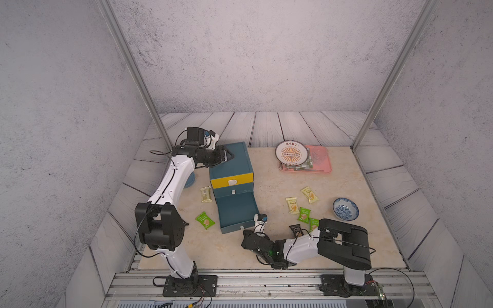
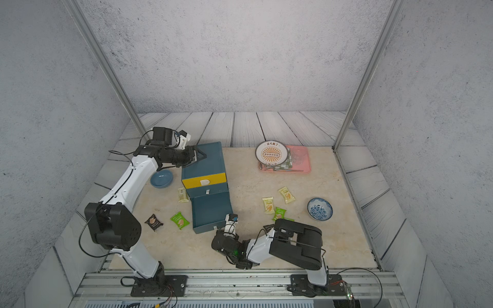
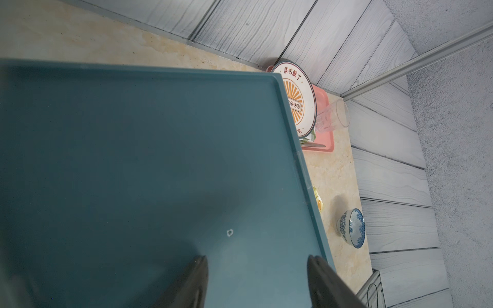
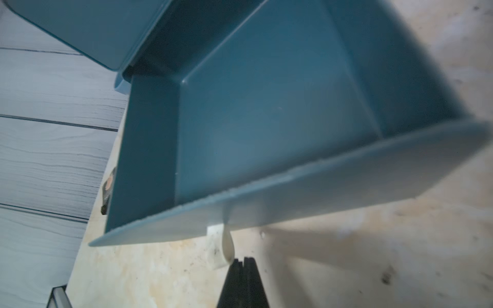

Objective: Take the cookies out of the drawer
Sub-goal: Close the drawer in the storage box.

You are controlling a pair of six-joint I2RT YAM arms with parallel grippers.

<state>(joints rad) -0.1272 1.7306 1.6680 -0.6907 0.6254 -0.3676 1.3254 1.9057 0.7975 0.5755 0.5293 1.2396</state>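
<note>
The bottom drawer (image 1: 236, 210) of the teal cabinet (image 1: 236, 162) stands pulled out, and its floor (image 4: 266, 120) is bare. Several cookies lie on the table on both sides of it. On its left are a pale yellow one (image 1: 206, 194), a green one (image 1: 205, 220) and a black one (image 2: 154, 222). On its right are yellow ones (image 1: 292, 204), green ones (image 1: 304, 214) and a black one (image 1: 295, 230) partly under my right arm. My left gripper (image 3: 256, 260) is open over the cabinet's top. My right gripper (image 4: 241, 260) is shut in front of the drawer, the white pull tab (image 4: 226, 245) reaching its tip.
A pink tray (image 1: 326, 166) at the back right carries a patterned plate (image 1: 291, 154) and a clear glass (image 1: 319, 154). A blue-and-white bowl (image 1: 345, 209) stands at the right, and a plain blue bowl (image 2: 161, 178) sits left of the cabinet, under my left arm.
</note>
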